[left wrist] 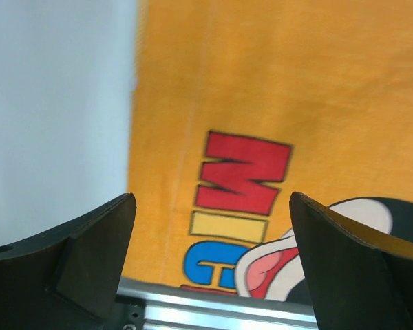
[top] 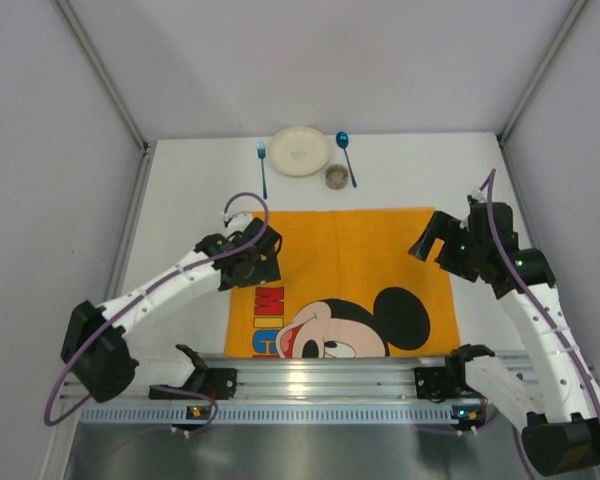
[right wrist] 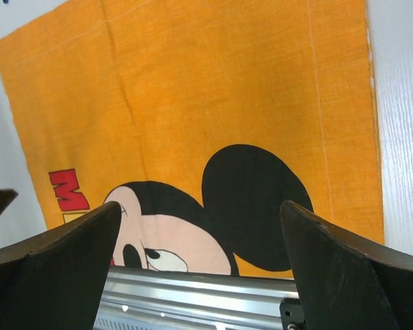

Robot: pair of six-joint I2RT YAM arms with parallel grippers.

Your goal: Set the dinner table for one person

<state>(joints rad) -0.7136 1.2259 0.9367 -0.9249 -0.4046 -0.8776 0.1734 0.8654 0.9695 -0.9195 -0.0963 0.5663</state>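
Atop dinner table (top: 192, 180) lie placemat (top: 350, 250), plate (top: 300, 151); perhaps cup (top: 337, 177).

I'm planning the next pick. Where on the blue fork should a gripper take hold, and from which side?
Probably the middle of the handle, from straight above. The fork lies flat on the dinner table, left of the plate, its thin handle pointing toward the arms, so fingers can straddle it there. The left gripper, open, is nearer.

Left arm (top: 165, 285), right arm (top: 545, 325): white links, black joints; purple cables (top: 245, 195); black wedge fingers (left wrist: 76, 268).
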